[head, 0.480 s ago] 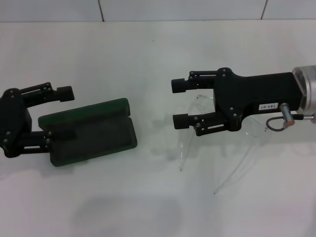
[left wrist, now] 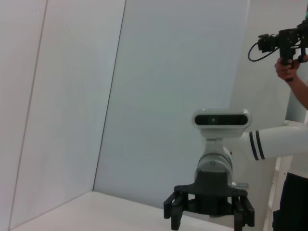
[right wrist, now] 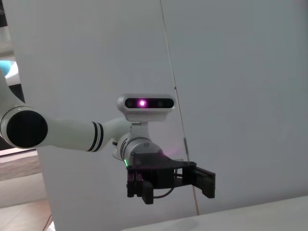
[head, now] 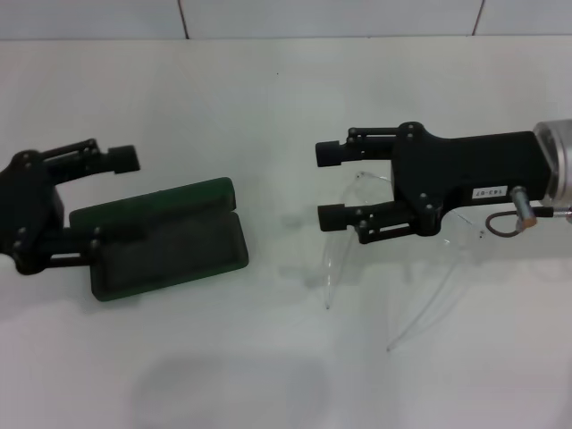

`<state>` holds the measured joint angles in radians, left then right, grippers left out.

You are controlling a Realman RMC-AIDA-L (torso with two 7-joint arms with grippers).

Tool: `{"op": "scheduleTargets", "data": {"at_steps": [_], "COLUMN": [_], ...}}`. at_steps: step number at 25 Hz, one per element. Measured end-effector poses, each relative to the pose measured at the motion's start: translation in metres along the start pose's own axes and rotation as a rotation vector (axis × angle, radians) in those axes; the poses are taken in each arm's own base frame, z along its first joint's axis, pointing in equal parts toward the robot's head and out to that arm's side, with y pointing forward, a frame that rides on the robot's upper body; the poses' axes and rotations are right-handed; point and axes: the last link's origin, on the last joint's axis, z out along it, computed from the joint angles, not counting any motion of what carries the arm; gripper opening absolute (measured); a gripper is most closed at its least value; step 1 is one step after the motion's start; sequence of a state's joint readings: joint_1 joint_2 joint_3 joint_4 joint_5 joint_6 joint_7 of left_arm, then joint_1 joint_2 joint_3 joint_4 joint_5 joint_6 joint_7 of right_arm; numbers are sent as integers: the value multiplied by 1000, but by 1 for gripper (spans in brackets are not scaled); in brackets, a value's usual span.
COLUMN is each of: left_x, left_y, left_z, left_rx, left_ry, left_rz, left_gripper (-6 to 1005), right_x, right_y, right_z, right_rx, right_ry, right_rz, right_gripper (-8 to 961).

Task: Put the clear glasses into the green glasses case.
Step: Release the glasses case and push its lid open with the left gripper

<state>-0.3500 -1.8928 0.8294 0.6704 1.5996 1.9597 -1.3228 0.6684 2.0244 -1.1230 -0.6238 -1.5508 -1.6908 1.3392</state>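
Now, line by line:

Clear glasses (head: 393,268): lying on the white table (head: 268,107) at the robot's right, mostly under the right claw; the thin see-through arms are trailing toward the near edge — not yet lifted, by the look of it.

Green glasses case (head: 165,237): sitting open on the table at the robot's left, well apart from the glasses, lining showing.

Change: the right claw (head: 331,185) is sitting about where it was half a second ago, and the left claw (head: 107,197) has crept a little inward along the case; glasses and case are lying as before. Both arms are barely moving.

Right claw: fingers standing apart, hovering over the frame, gripping nothing.

Left claw: fingers spread wide — the lower one is overlapping the case's left end, the upper one hanging clear beyond its far edge.
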Motion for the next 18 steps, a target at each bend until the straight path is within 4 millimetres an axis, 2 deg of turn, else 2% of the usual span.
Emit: {"op": "scheduleTargets", "data": {"at_steps": [6,9,14,15,18], "left_x": [6,16,51,64,82], "left_y": [-6,-14,-32,-36,-43], "left_z": [14,14,11,14,27], "left_rx": [-28,0,77,90,153], "left_ry": [1,1,-73,-124,-291], "left_rz": [15,-5,-62,-68,-94], "left_gripper": [846,846,845,845,846], "right_x": [1,1,-1,0,3], "right_y": [1,2,2,3,5], "right_z": [-11,-26,-74,-83,-113], "right_rx": [36,90,262,293,390], "right_ry": [-20,-48,-95,-100,-108], "right_rz": [-5,-25,-55,-56,-48], "right_gripper": [765,762,757,756,753]}}
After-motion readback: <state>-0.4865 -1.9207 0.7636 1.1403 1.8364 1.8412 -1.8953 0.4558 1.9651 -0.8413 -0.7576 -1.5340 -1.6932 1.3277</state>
